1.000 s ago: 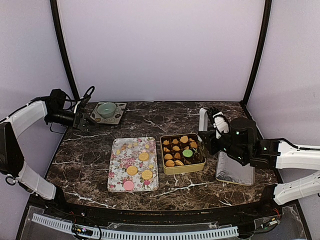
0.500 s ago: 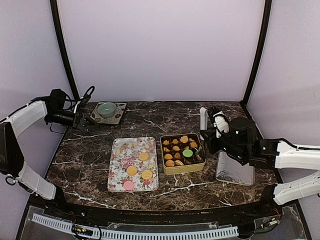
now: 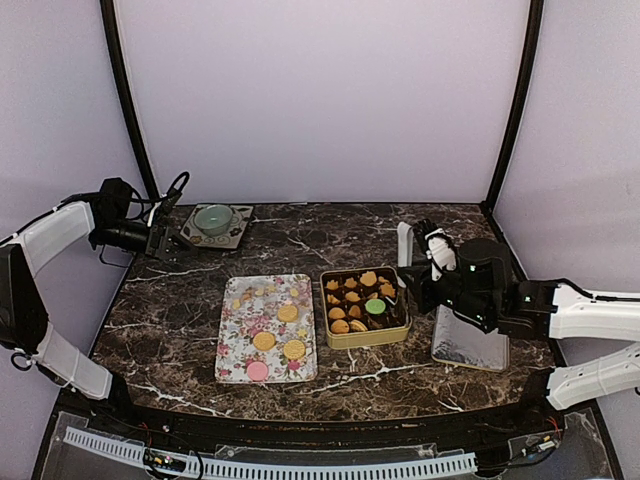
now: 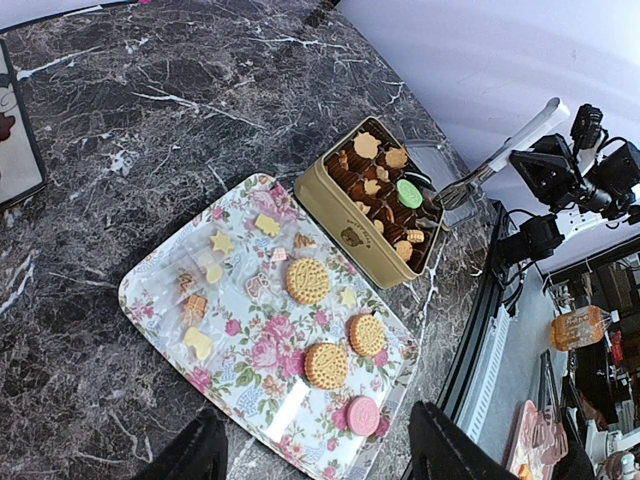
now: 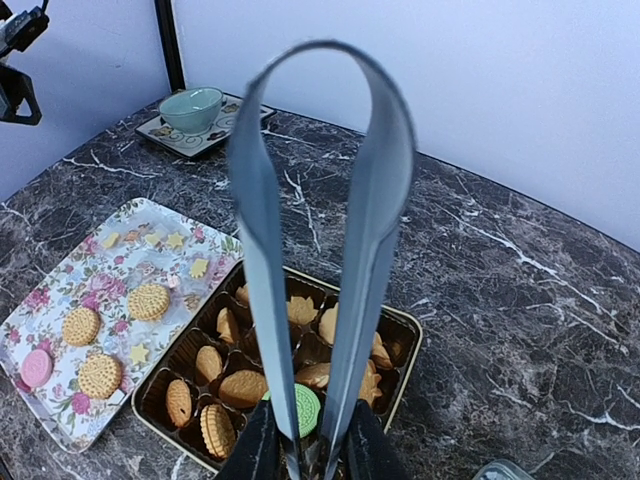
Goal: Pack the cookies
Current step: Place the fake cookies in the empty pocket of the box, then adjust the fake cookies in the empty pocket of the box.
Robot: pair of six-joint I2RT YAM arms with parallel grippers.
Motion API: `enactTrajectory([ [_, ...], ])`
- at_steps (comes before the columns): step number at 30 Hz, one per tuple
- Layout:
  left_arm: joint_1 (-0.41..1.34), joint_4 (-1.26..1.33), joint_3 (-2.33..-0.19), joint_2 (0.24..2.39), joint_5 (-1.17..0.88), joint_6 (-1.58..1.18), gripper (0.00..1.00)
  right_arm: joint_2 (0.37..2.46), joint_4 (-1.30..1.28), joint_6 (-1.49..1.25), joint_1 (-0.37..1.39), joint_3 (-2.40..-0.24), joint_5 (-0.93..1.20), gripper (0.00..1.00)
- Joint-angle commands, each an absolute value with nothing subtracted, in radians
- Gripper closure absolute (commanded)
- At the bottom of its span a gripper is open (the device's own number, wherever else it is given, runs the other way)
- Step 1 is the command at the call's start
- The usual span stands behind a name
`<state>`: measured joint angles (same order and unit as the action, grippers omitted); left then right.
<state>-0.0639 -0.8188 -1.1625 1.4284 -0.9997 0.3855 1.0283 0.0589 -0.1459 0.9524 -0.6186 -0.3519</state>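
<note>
A dark marble worktop [image 3: 300, 235] carries a flower-patterned tray [image 3: 224, 345] and, just to its right, a gold square tin [image 3: 362, 340] lined with brown paper cups. The left hand [image 3: 168, 243] hangs over the far left corner, fingers spread wide around nothing. The right hand [image 5: 305, 455] pinches metal tongs [image 5: 380, 180] narrow above the tin's right side. The cookies [image 3: 265, 340] are split: three golden rounds and a pink one lie on the tray, and more golden ones fill the tin. The tong tips sit by a green cookie [image 4: 409, 193], possibly touching it.
</note>
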Motion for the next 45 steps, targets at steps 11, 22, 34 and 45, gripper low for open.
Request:
enactTrajectory([
  [11,-0.071,-0.856,-1.194,1.427,-1.034,0.404,0.36,0.963,0.104,-0.116,0.941,-0.695,-0.392,0.65],
  [22,-0.070,-0.866,-1.198,1.428,-1.036,0.412,0.36,1.102,0.227,-0.074,0.902,-0.708,-0.393,0.71],
  [34,-0.071,-0.871,-1.198,1.437,-1.041,0.420,0.36,1.146,0.253,-0.056,0.864,-0.719,-0.366,0.83],
  [45,-0.070,-0.886,-1.202,1.443,-1.038,0.422,0.37,1.173,0.084,0.135,0.864,-0.814,-0.185,0.90],
])
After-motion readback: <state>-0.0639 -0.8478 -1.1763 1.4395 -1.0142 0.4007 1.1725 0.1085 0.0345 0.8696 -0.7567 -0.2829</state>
